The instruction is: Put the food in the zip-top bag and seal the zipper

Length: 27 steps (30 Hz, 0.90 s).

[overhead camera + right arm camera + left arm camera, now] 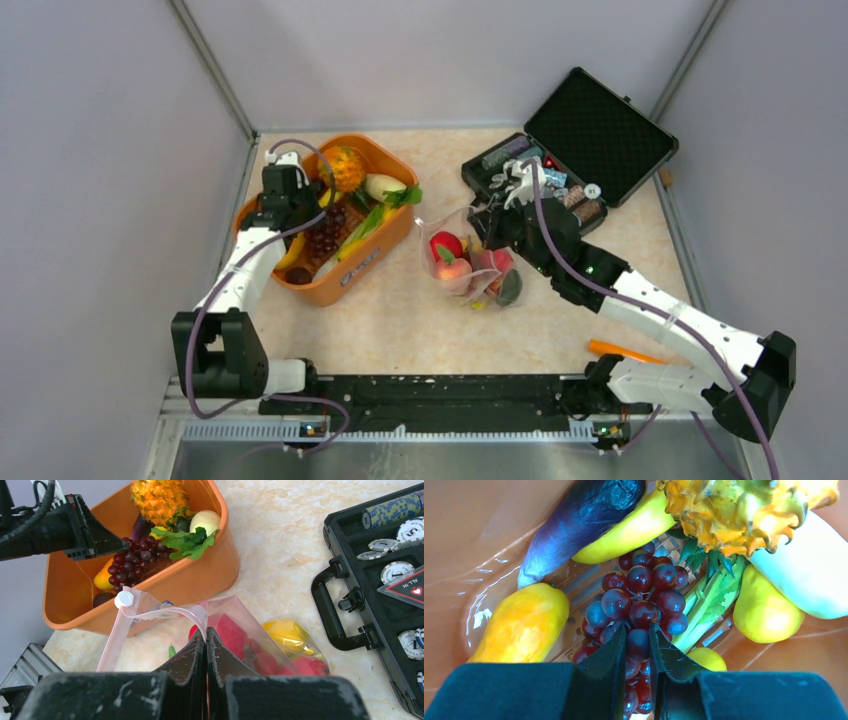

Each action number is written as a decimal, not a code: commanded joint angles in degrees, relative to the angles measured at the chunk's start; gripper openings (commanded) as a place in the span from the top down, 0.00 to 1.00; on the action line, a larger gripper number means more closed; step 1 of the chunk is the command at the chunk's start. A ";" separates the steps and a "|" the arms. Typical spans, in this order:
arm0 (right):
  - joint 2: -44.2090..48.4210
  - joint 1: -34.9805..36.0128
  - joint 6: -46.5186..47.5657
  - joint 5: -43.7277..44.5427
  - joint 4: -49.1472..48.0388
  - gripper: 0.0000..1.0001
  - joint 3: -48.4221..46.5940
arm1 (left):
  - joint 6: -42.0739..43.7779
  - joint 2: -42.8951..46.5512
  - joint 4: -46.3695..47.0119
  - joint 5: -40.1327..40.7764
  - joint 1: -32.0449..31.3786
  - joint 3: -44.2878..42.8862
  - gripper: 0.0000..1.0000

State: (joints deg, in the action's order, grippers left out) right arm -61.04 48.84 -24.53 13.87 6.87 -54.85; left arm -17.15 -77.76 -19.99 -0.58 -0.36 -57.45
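While the right gripper (pixel 206 632) pinches tight on the pink zipper (pixel 165 611), holding the zip-top bag (pixel 250 625) mouth-up beside the orange basket (pixel 210 575), we find the left gripper (pixel 638 645) nipped on the grape bunch (pixel 639 595) in that basket, likely to carry it over.

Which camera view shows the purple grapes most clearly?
The left wrist view: the grapes fill the middle, each berry distinct, with the left end effector closed on the cluster. The top external view shows the grapes only as a small dark patch in the orange basket. The right wrist view shows the grapes smaller, inside the basket.
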 commanded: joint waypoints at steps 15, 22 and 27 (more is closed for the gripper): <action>2.31 -0.48 -1.40 -0.09 -2.71 1.00 -1.67 | 1.10 17.19 -7.03 -6.15 0.00 -1.97 1.00; 2.66 -0.50 -2.06 -0.72 -3.09 1.00 -1.57 | 1.78 21.01 -6.89 -10.59 0.01 -3.05 1.00; 2.84 -0.48 -2.69 -1.07 -3.71 1.00 -1.03 | 3.42 19.78 -7.36 -15.44 -0.01 -2.46 1.00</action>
State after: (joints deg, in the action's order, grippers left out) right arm -60.27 48.84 -26.22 13.34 6.81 -54.85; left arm -15.57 -58.06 -28.71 -10.48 -0.36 -58.11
